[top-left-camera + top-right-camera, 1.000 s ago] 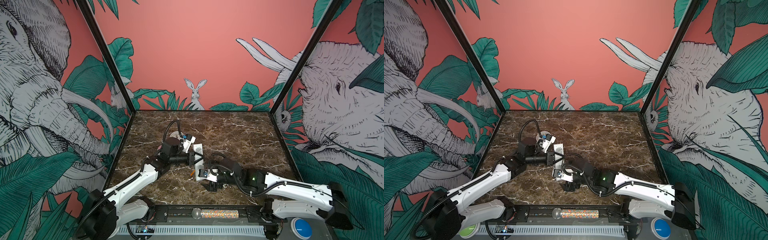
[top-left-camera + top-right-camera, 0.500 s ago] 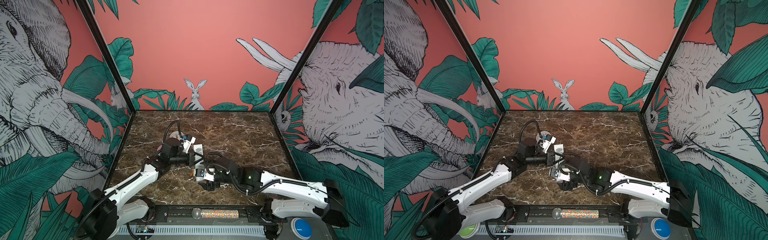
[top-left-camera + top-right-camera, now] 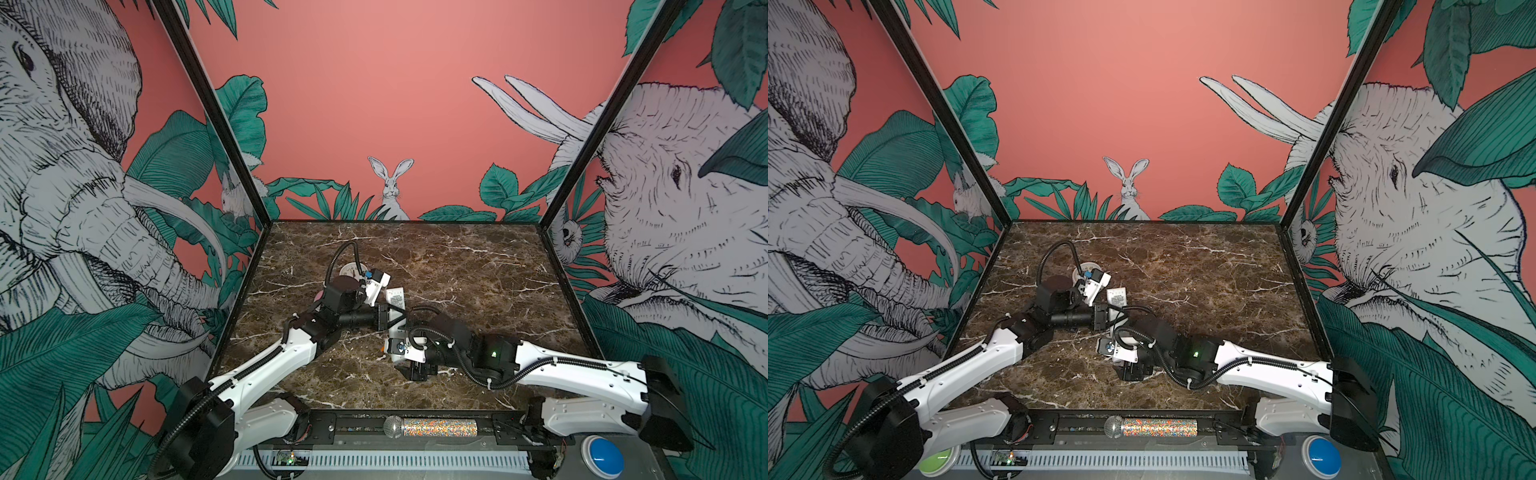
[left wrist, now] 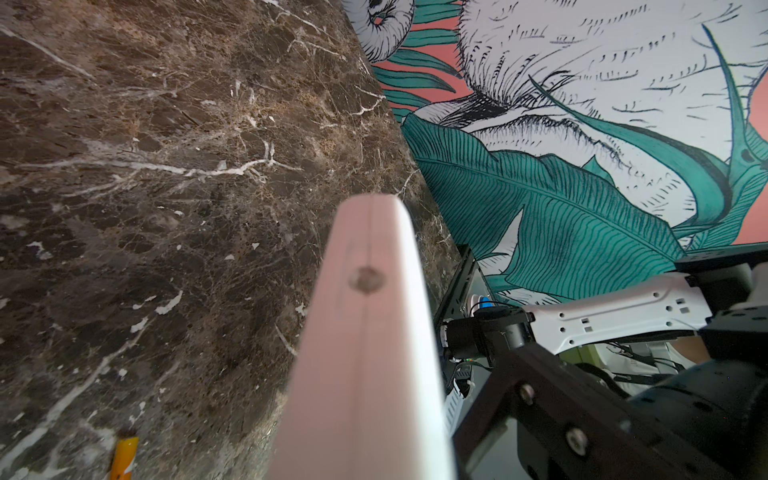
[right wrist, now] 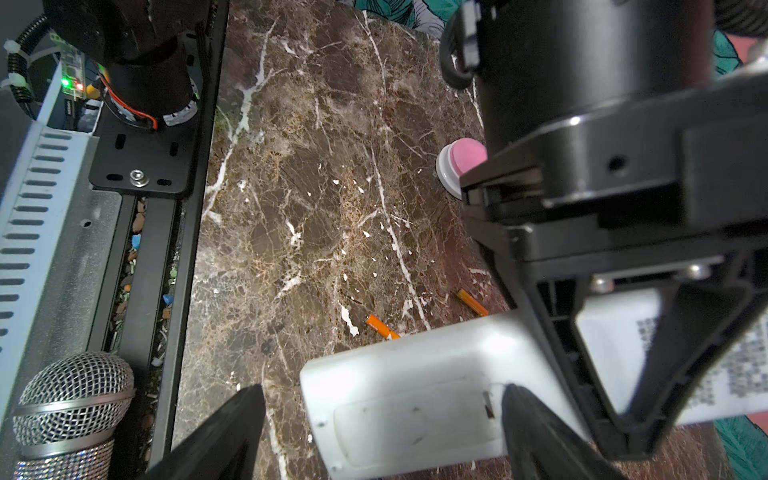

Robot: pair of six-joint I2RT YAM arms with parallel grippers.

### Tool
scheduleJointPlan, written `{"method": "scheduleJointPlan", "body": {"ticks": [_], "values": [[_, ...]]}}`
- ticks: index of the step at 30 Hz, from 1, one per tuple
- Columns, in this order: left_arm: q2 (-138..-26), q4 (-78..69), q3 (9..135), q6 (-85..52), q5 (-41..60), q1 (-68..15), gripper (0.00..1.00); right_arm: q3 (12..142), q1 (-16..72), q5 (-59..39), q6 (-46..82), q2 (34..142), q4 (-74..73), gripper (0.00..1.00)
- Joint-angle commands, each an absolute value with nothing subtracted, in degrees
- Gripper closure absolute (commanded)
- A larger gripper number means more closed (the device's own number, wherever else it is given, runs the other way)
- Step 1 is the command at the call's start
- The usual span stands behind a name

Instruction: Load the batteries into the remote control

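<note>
Marble tabletop (image 3: 457, 270), left gripper (image 3: 394, 318) clamping remote control (image 5: 415, 365), right gripper (image 5: 382, 399) straddling its end

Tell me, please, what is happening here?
The left gripper is shut on the remote control and holds it. The right gripper is open, its jaws on either side of the remote's end, where the battery cover looks closed. Both batteries lie loose on the table, not yet loaded.

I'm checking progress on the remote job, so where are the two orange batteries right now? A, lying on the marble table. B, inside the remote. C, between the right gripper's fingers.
A: the right wrist view shows both batteries lying loose on the marble table, beyond the remote control and its near edge.
</note>
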State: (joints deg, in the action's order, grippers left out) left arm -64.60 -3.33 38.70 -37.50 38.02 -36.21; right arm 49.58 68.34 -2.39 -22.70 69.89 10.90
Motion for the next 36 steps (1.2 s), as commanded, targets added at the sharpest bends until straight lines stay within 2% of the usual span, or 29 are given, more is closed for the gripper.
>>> {"method": "scheduleJointPlan", "body": {"ticks": [1,12,36], "values": [[-63.7,-6.3,38.7,-37.9,39.7,-36.3,1.0,51.1,68.7,-3.9,-22.3,71.0,11.1,0.1],[-64.0,-6.2,39.2,-37.4,39.5,-36.3,1.0,52.3,68.9,-8.5,-22.0,72.7,14.6,0.15],[-64.6,-2.5,40.7,-34.9,36.9,-36.3,1.0,53.2,68.9,-9.7,-21.6,72.7,17.7,0.3]]}}
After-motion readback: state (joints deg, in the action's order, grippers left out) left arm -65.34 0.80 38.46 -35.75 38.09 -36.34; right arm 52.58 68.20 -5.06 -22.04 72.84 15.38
